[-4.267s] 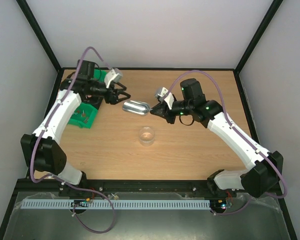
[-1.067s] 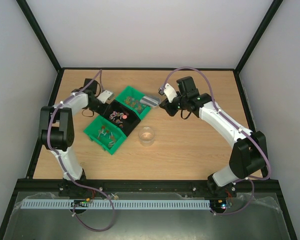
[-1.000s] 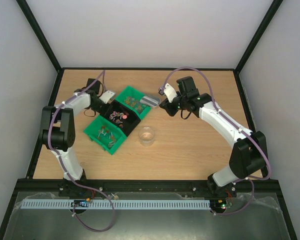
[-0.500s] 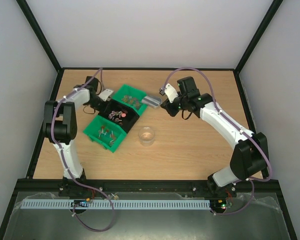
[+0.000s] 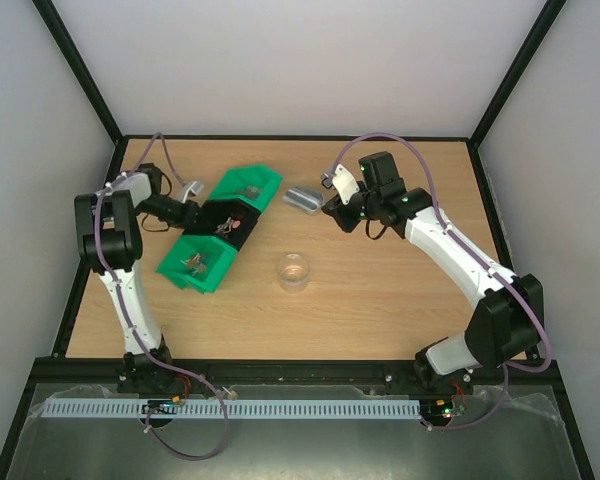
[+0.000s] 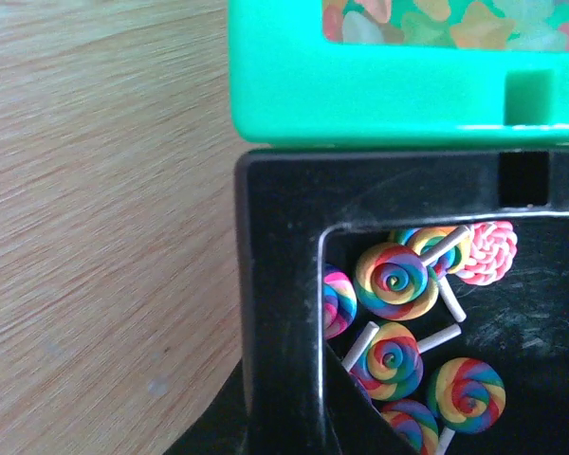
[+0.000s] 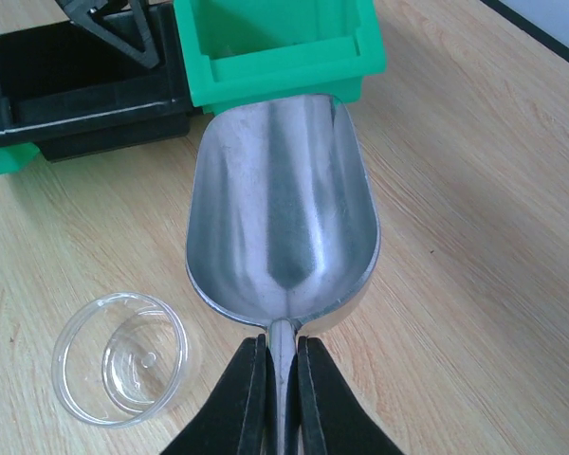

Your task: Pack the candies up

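Biggest first, the black bin: your left gripper is clamped tight on its wall, probably to steady it. Right of that bin, your right gripper pinches the empty scoop by its handle, mouth facing in. The candies wait inside the bin.

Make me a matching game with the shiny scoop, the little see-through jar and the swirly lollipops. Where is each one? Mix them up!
Things:
A. metal scoop
B. clear jar
C. swirly lollipops

Places:
1. lying inside the black bin
2. held by its handle in the right gripper
3. standing empty on the wooden table

Right pairs: A-2, B-3, C-1
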You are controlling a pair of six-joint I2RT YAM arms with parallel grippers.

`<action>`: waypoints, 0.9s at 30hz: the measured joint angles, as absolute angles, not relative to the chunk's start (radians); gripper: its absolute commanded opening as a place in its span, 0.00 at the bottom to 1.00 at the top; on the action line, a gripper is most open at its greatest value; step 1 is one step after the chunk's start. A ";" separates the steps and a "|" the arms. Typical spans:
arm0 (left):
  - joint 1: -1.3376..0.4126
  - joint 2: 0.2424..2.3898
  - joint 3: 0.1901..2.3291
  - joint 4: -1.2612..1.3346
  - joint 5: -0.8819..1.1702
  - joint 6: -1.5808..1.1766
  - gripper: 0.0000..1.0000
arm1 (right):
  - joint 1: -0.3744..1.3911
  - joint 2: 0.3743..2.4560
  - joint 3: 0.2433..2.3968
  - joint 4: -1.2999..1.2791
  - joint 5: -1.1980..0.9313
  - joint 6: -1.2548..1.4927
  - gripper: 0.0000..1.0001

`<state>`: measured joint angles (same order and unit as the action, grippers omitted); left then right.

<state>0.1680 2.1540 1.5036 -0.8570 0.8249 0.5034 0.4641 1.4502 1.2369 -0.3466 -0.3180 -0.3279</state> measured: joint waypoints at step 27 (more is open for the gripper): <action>-0.052 1.774 1.158 -0.571 0.439 0.448 0.02 | 0.582 1.676 1.503 -0.588 -0.185 -0.328 0.01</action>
<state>-0.0517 1.7737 1.1576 -0.5713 0.4393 0.4477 0.5816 1.6764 1.5028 -0.5884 -0.1852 -0.3279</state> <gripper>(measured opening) 0.065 0.057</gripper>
